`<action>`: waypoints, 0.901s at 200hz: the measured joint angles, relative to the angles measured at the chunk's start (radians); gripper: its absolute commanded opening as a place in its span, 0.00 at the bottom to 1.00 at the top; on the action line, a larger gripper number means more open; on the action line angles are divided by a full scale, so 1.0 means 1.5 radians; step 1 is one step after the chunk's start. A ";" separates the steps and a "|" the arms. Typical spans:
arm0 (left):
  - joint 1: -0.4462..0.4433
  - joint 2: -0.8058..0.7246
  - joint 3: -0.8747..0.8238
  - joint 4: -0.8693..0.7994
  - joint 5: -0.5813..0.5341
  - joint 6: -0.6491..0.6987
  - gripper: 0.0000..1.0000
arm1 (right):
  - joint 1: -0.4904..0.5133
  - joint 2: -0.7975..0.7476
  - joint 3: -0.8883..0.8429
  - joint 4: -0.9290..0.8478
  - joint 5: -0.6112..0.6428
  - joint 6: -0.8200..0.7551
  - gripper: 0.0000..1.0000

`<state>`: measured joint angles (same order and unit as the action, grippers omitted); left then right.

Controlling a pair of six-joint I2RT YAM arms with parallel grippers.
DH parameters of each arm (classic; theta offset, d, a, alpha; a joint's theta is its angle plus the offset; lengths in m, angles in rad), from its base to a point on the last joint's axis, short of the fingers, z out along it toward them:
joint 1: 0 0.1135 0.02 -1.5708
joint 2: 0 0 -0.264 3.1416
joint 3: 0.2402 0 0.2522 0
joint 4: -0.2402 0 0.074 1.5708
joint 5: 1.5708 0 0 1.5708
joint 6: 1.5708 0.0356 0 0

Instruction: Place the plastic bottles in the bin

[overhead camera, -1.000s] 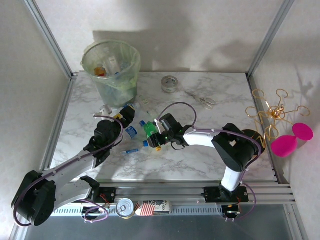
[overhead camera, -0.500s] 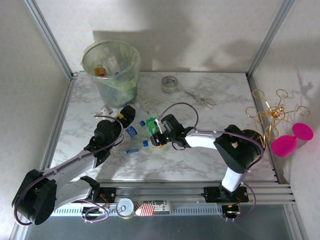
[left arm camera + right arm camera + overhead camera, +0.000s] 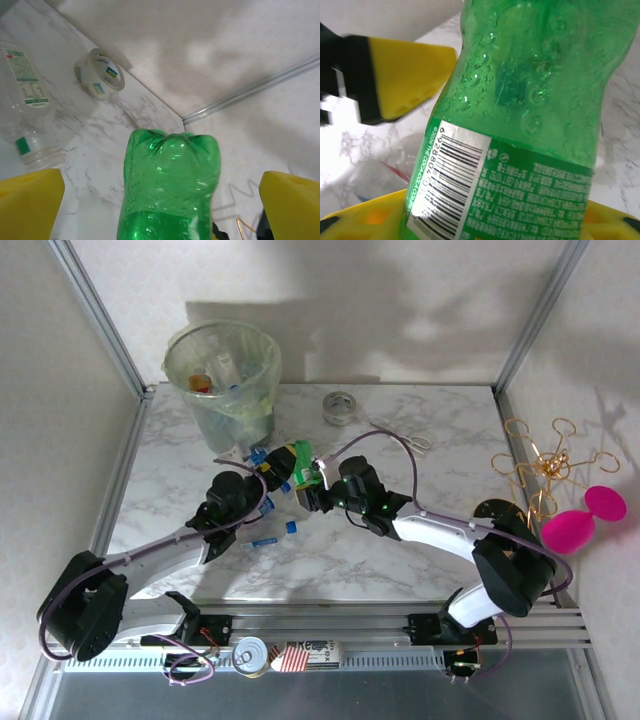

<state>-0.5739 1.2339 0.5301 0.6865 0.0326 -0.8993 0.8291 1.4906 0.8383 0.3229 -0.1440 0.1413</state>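
On the marble table (image 3: 440, 515), the bin (image 3: 236, 416) holds bottles (image 3: 223, 368).

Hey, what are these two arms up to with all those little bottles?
The right end effector grips a green plastic bottle near its label. The left end effector is open on either side of that bottle, maybe for a handover. The pale green bin holds several bottles; other bottles lie on the marble table.

The bin (image 3: 222, 380) stood at the table's (image 3: 450, 490) eleven o'clock with bottles (image 3: 225, 368) inside it. The tape roll (image 3: 339, 406) lay at twelve and the scissors (image 3: 405, 440) toward one. Near centre, the right end effector (image 3: 310, 478) gripped a bottle (image 3: 298, 456), with the left end effector (image 3: 262, 464) at its nine o'clock.
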 measured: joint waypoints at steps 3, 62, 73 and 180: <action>-0.001 0.003 0.001 0.002 0.001 0.000 1.00 | 0.000 -0.002 0.000 0.003 -0.005 0.000 0.53; -0.009 0.050 0.019 0.031 0.019 -0.007 0.93 | -0.001 -0.013 -0.024 0.053 -0.086 0.005 0.53; -0.012 0.058 0.025 0.035 0.023 -0.008 0.91 | -0.001 -0.013 -0.024 0.057 -0.096 0.005 0.53; -0.024 0.069 0.052 0.033 0.035 0.011 0.54 | -0.003 -0.014 -0.026 0.072 -0.099 0.010 0.76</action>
<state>-0.6098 1.3376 0.6075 0.7353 0.0849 -0.8822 0.8249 1.4696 0.7998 0.4305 -0.2924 0.1562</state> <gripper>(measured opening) 0.626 0.711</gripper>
